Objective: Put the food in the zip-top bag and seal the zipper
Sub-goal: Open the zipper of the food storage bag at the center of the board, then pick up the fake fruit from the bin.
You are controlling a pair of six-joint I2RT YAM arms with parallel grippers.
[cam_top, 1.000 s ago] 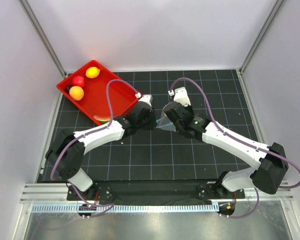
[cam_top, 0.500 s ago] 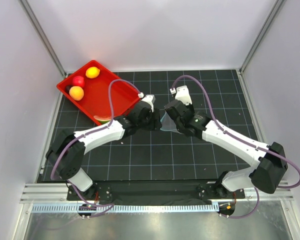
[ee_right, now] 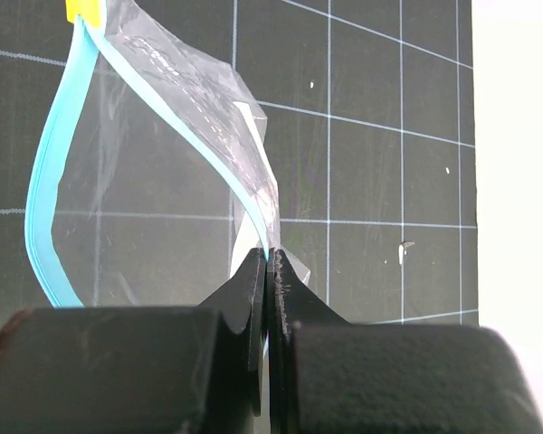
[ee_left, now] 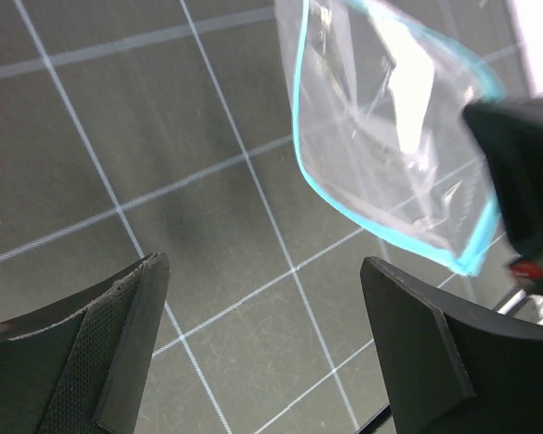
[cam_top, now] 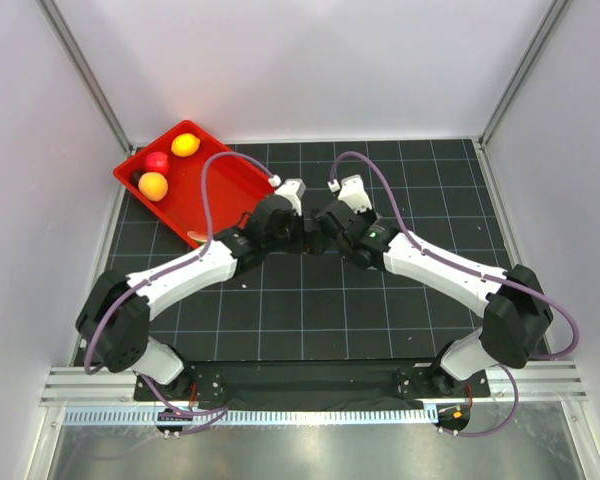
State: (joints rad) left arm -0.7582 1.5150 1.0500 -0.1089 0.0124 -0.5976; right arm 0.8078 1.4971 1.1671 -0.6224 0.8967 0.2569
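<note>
The zip-top bag (ee_right: 154,181) hangs clear and crinkly above the mat, its mouth bowed open. My right gripper (ee_right: 270,262) is shut on one lip, on the teal zipper (ee_right: 45,199). A yellow tab (ee_right: 83,9) sits at the strip's far end. In the left wrist view the bag (ee_left: 389,136) floats ahead of my left gripper (ee_left: 267,334), which is open and holds nothing. From above, both grippers (cam_top: 302,232) (cam_top: 322,228) meet mid-mat and hide the bag. The food lies in the red tray (cam_top: 225,185): lemon (cam_top: 185,144), apple (cam_top: 157,162), orange (cam_top: 152,186), a dark fruit (cam_top: 137,177).
The tray stands at the back left of the black gridded mat (cam_top: 380,320). A watermelon wedge (cam_top: 198,238) peeks out at the tray's near edge beside my left arm. White walls and metal posts enclose the mat on three sides.
My left gripper has opened and let go of the bag. The left wrist has shifted slightly toward the back of the mat, the right wrist to the left, and the right gripper still holds the bag.
</note>
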